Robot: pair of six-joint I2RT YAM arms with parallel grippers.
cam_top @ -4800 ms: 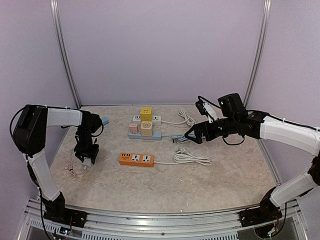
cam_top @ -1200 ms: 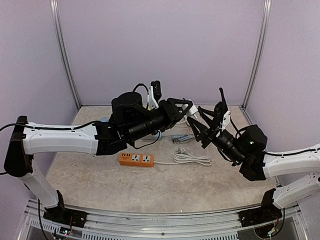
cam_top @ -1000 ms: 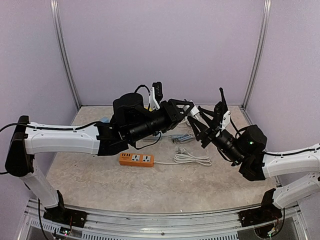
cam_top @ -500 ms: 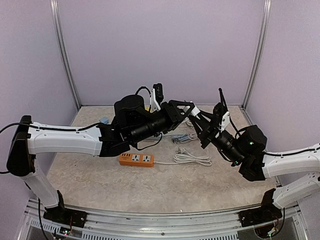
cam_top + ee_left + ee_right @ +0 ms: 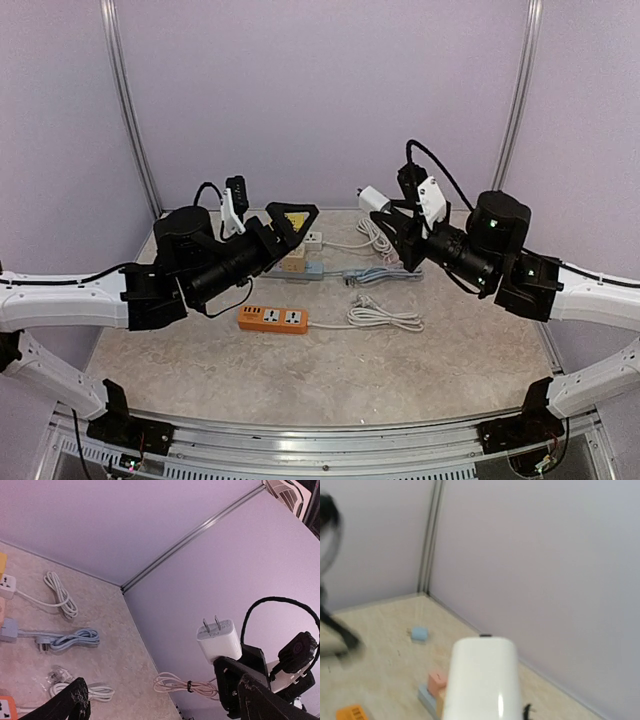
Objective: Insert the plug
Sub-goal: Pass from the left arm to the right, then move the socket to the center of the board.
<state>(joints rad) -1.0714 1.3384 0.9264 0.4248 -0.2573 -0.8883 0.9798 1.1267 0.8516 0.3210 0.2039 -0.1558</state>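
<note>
The plug [image 5: 373,198] is white and has two flat metal pins. It is up in the air, above the far part of the surface [image 5: 300,385], toward the right side. The right gripper [image 5: 392,212] is closed tight on the plug's back end, so the front sticks out past the fingertips. In the left wrist view the pins point up.

The left gripper [image 5: 297,220] is wide open and holds nothing. It is in the air too, to the left of the plug and well apart from it, facing it.

Down on the surface, an orange strip [image 5: 272,318] lies near the middle. A white cord [image 5: 385,318] is bundled just to its right. Behind the orange strip lies a blue-grey strip [image 5: 308,270] with a pink block [image 5: 437,681] on it. Its blue cord [image 5: 385,273] runs off to the right. A white strip [image 5: 312,238] lies nearer the far edge. A small blue thing [image 5: 419,633] sits near a far corner.
</note>
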